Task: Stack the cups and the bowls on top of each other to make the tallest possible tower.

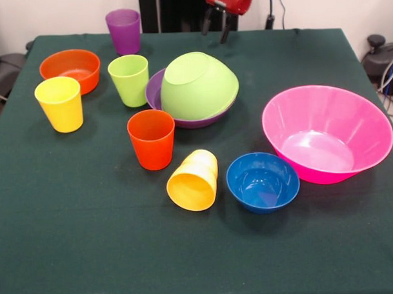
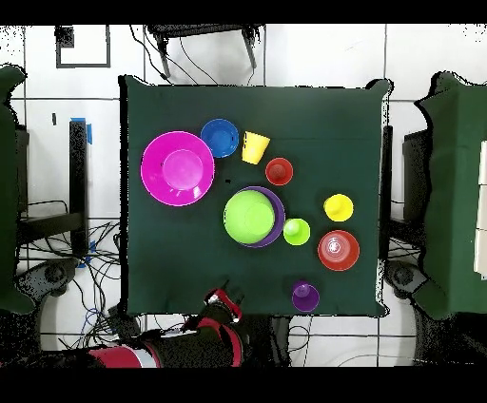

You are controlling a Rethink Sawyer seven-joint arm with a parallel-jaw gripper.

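A lime green bowl (image 1: 197,85) lies upside down and tilted in the purple bowl (image 1: 156,90). Beside them stand a lime green cup (image 1: 129,79), an orange-red cup (image 1: 151,139), a yellow cup (image 1: 60,103) and a purple cup (image 1: 123,30), all upright. A yellow-orange cup (image 1: 193,180) lies on its side next to the blue bowl (image 1: 262,181). The large pink bowl (image 1: 326,133) stands next to the blue bowl, and the orange bowl (image 1: 70,69) next to the yellow cup. My gripper (image 1: 216,27) hangs open and empty at the table's far edge, behind the green bowl; the overhead view shows the gripper (image 2: 224,302) at the table's lower edge.
A dark green cloth (image 1: 90,254) covers the table. Chairs and cables surround it on the floor in the overhead view.
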